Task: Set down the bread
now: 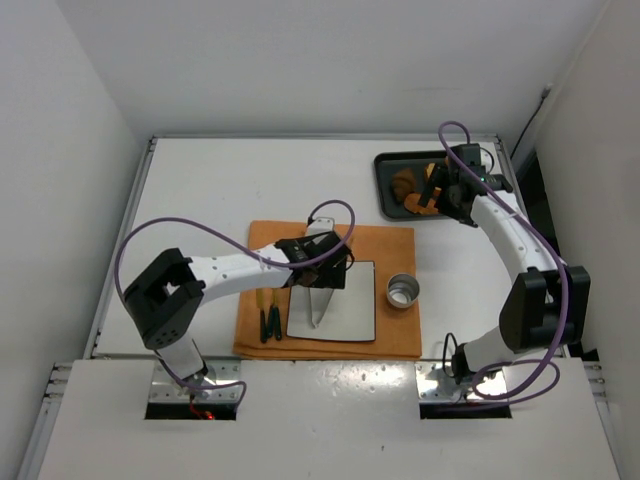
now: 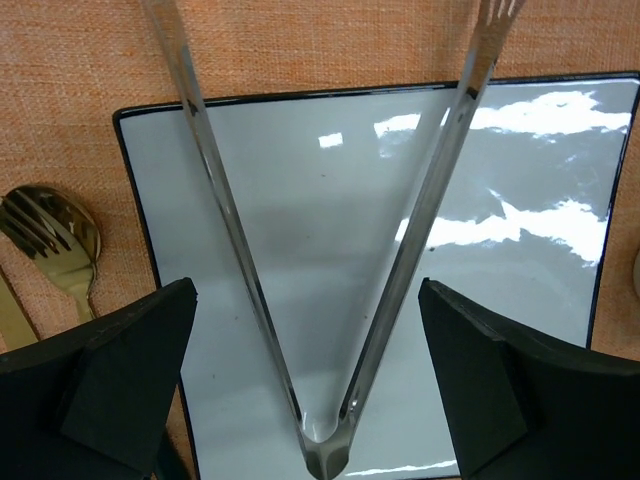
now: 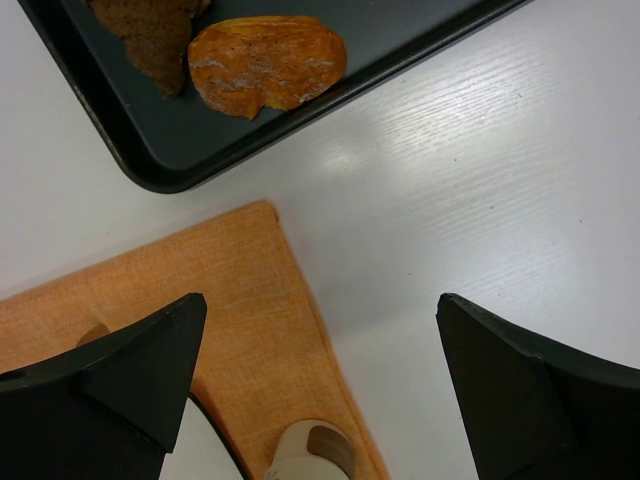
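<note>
- Orange woven placemat (image 1: 390, 245) is spread on the tabletop (image 1: 220, 190) at the middle of its near edge.
- A white square plate (image 1: 355, 310) with a thin dark rim is set on the middle of the placemat.
- Steel tongs (image 2: 420, 220) are laid on the plate with their arms splayed in a V and the joined end turned toward the near edge.
- The left gripper (image 2: 305, 300) is held over the tongs. Its jaws are spread wide, with one finger on either side of the joined end. Neither finger is seen to touch the steel.
- Gold cutlery (image 2: 50, 235), a fork and a spoon, is laid on the placemat just beside the plate's left edge.
- A small metal cup (image 1: 402, 292) is stood at the placemat's right edge, just beside the plate.
- A black tray (image 3: 400, 40) is placed near the far right corner of the tabletop, well apart from the plate.
- The bread (image 3: 150, 40), dark brown and ridged, is seen lying in the tray toward its left side.
- An orange-tan slice (image 3: 268, 62) is laid flat in the tray just beside the bread.
- The right gripper (image 3: 318, 330) is held at the right part of the tray. Its jaws are spread apart and nothing is pinched between them.
</note>
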Robot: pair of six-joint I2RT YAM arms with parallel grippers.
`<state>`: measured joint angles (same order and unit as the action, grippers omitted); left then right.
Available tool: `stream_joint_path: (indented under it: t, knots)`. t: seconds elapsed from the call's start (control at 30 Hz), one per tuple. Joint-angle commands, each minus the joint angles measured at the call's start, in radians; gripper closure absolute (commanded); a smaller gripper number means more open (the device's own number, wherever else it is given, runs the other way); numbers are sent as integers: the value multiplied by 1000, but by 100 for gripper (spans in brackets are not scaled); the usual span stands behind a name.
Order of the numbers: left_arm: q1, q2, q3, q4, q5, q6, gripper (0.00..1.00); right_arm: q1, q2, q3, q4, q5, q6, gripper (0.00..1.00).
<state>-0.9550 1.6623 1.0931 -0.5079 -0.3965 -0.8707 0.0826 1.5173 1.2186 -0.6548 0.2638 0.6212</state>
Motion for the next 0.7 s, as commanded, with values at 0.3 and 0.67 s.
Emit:
stream_joint_path:
  t: [0.3,0.67]
  knots:
    - [-41,73,82,-14,-82,-80,0,8,-42,1,26,-14,-14,0]
    - [-50,108,80,-23,-119,-99,0,8,-42,-8,35,-34,-14,0]
